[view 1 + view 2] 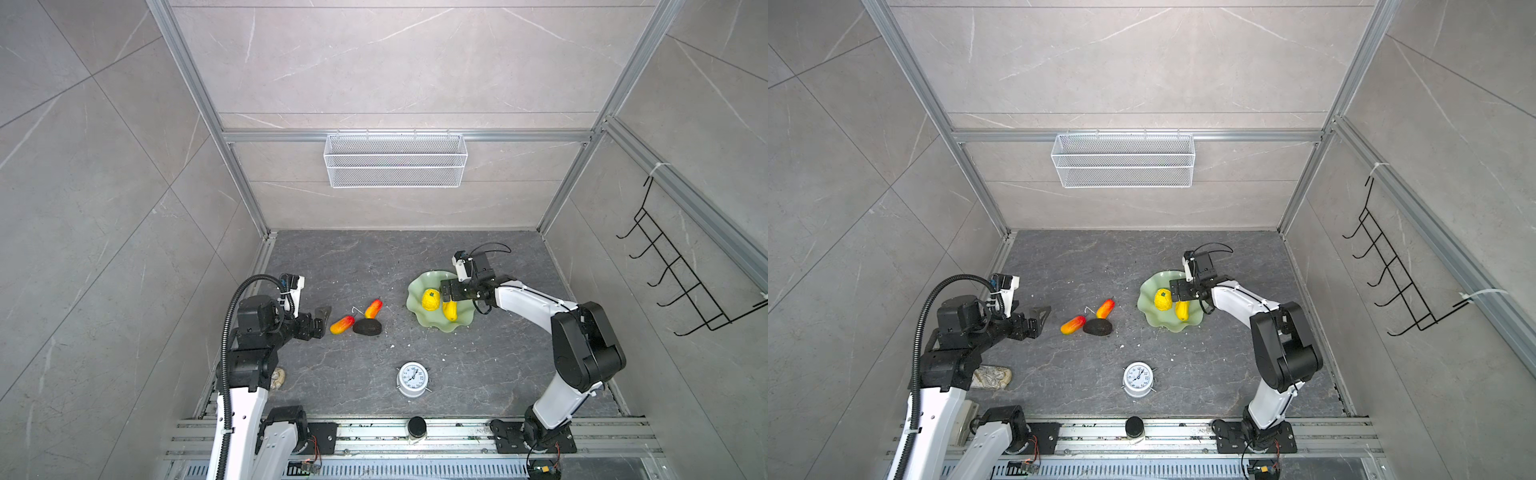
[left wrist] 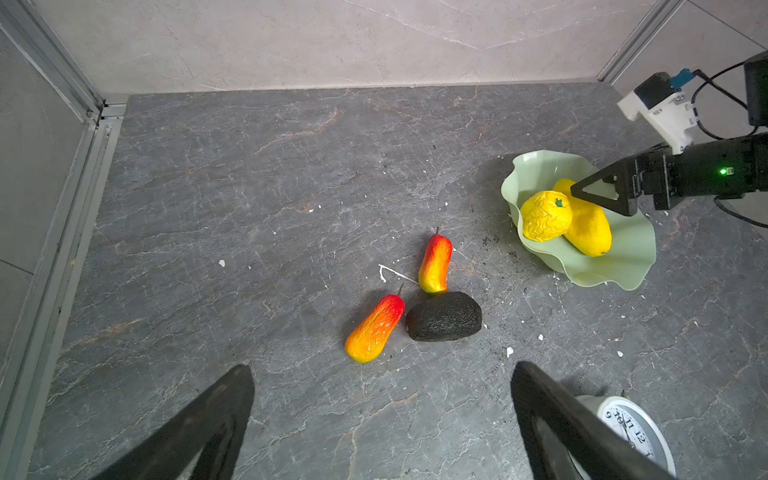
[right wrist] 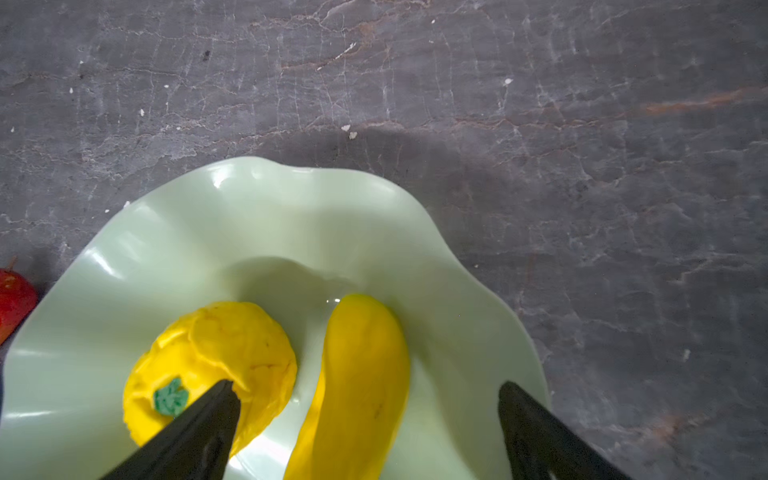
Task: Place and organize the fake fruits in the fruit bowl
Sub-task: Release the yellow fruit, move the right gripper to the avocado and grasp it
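right hand (image 3: 368,386), jaws apart, hangs over the long glossy yellow oval fruit (image 2: 590,228) in the wavy mint-green bowl (image 3: 257,187). one finger (image 3: 199,432) sits right by the bumpy round yellow fruit (image 3: 224,345), so a sloppy pull-out could knock it over the rim.

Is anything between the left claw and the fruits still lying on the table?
Nothing visible. Only bare tabletop separates the open left claw from the nearest red-orange fruit; the alarm clock sits off to the side.

light: bright, even, overhead | shadows: soft | glare: fruit bowl (image 3: 137,232) | blur: fingers (image 3: 199,432) | edges: bowed
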